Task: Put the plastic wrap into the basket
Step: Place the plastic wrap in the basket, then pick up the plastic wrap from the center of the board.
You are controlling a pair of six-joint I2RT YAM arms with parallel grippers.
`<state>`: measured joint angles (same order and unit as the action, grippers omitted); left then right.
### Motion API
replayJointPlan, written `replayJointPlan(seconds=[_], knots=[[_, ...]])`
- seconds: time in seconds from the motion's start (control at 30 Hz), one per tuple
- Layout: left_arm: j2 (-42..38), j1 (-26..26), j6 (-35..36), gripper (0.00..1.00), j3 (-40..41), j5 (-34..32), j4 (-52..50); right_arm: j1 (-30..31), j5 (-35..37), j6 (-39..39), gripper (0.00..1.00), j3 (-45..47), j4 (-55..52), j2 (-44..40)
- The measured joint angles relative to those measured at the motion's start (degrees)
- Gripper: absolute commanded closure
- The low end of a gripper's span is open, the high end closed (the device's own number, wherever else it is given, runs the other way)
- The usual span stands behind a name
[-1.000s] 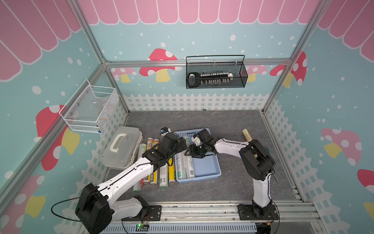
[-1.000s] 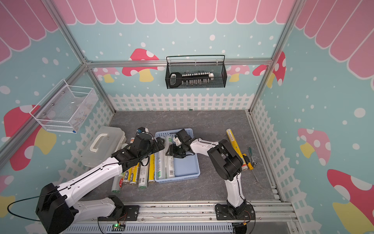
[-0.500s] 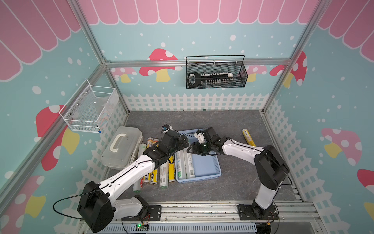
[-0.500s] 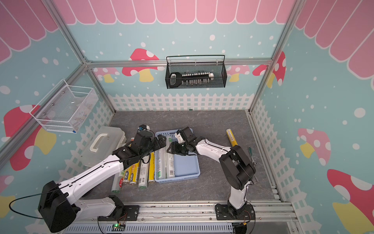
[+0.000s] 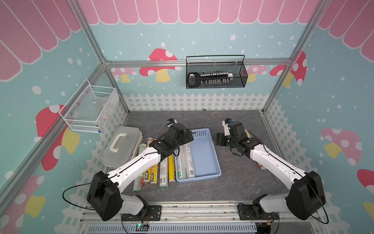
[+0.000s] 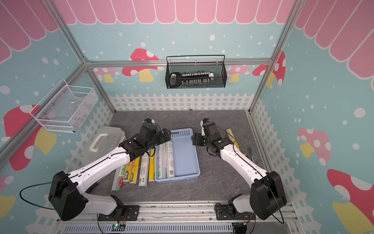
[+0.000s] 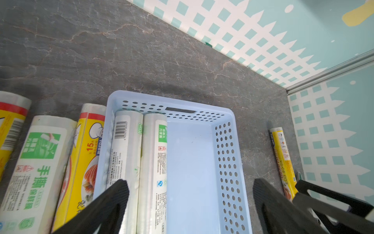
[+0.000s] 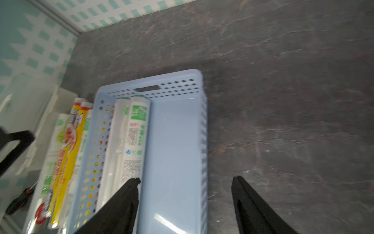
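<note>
Both top views high at front, facing down and back; wrist views near, sharing basket (image 7: pixel 224 141)

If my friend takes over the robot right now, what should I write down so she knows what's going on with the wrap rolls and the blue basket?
Left gripper: open, empty, over the blue basket.
Right gripper: open, empty, near the basket's right edge.
Done: two white rolls lie side by side in the basket, along its left wall.
Left to do: five rolls lie in a row on the table left of the basket, partly under the left arm. One yellow roll lies by the right arm.
</note>
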<state>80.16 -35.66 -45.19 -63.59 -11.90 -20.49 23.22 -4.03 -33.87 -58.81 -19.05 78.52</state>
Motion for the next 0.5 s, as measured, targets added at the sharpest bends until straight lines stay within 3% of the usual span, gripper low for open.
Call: replayJointPlan(seconds=[0.23,0.5], knots=[[4.7,-2.3,1.6,0.01,-4.0,2.3,0.6,-12.3,-2.9,6.3,0.30,0.1,-3.8,7.7],[9.9,-5.1,4.7,0.01,-9.7,6.2,0.6,-18.5,-1.9,12.5,0.27,-2.9,-9.3,13.8]])
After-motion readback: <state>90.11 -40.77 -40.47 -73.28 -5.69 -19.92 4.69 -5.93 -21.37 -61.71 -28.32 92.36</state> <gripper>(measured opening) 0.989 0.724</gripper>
